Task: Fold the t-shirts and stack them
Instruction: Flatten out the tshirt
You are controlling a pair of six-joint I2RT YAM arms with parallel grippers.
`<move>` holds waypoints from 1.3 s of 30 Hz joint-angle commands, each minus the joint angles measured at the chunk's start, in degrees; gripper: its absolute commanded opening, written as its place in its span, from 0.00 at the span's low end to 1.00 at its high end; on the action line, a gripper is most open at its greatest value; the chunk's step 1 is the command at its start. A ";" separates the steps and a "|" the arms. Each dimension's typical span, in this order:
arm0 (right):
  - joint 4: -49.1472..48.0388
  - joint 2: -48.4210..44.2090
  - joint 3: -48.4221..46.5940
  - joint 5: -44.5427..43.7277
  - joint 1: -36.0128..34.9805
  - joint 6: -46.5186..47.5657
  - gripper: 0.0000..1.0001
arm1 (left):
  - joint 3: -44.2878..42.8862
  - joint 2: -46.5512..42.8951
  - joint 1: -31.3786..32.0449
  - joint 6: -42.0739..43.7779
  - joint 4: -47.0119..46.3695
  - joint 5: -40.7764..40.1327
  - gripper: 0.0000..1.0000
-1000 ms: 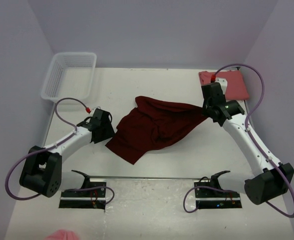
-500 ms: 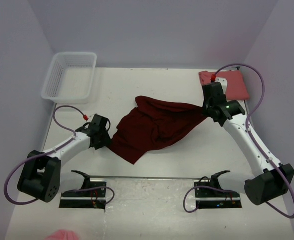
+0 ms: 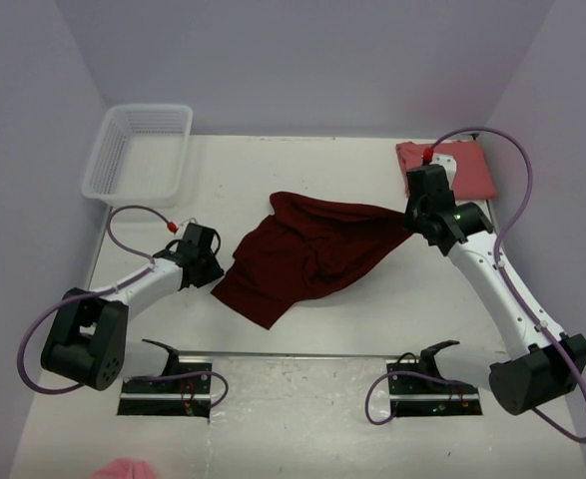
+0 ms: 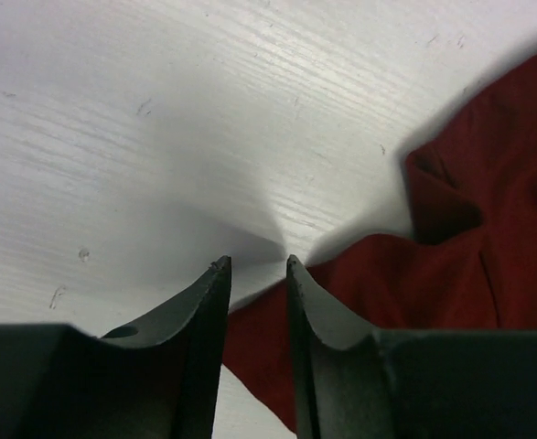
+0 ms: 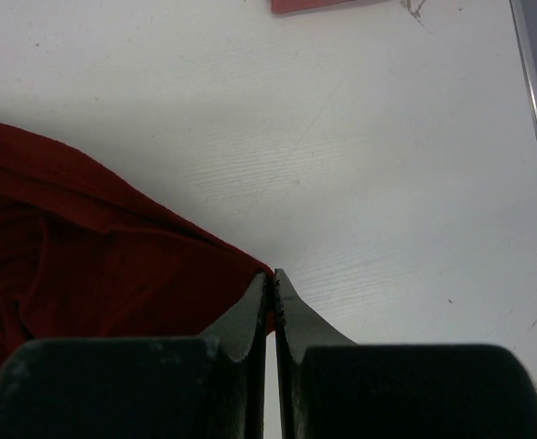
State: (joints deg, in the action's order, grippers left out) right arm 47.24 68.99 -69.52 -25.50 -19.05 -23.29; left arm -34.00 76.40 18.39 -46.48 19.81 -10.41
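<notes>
The white table (image 3: 322, 170) fills the frame from the back wall to the near edge. A maroon t-shirt (image 3: 302, 254) lies rumpled across its middle, one corner drawn out to the right. A salmon t-shirt (image 3: 467, 165) lies flat in the upper right corner, well apart from it. A white mesh basket (image 3: 185, 150) stands in the upper left corner. Two black mounting plates (image 3: 163, 389) sit along the bottom edge.

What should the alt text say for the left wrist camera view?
The left tool sits at the bottom edge, its two dark fingers a narrow gap apart over a white table. A rumpled maroon t-shirt fills the right side, its edge running in beneath the fingers.
</notes>
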 commanded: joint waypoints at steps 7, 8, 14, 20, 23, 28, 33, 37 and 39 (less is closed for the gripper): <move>-1.54 0.09 -1.67 0.88 0.33 0.52 0.00 | 6.66 -1.60 -0.29 -1.33 3.56 4.00 0.52; -1.45 0.18 -1.76 1.06 0.33 0.61 0.00 | 6.66 -1.69 -0.29 -1.42 3.91 3.82 0.54; -1.54 -0.44 -1.85 1.68 0.33 0.52 0.00 | 5.79 -1.08 0.06 -1.77 7.07 2.24 0.52; -1.63 -0.96 -1.94 2.91 0.33 0.52 0.00 | 3.59 2.17 0.06 -2.83 12.00 -0.22 0.45; -1.63 -0.96 -1.94 3.08 0.33 0.79 0.00 | 3.59 2.79 0.15 -3.62 14.89 -0.57 0.45; -2.77 -1.23 -0.97 4.75 0.33 1.14 0.00 | 1.66 1.65 0.85 -5.29 17.19 -2.32 0.48; -3.30 -1.49 -0.62 6.16 0.33 1.23 0.00 | 0.68 -0.80 2.70 -7.75 20.53 -5.06 0.51; -3.65 -2.46 -0.27 6.95 0.33 1.49 0.00 | 0.25 -2.13 5.58 -9.24 21.14 -4.52 0.47; -3.56 -2.72 -0.27 7.13 0.33 1.40 0.00 | 0.16 -1.87 8.40 -10.99 21.58 -5.14 0.47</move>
State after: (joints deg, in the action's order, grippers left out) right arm 45.39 68.60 -69.52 -19.64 -19.05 -22.85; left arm -35.35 74.22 23.22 -53.56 35.27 -14.90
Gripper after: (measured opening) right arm 0.011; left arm 0.477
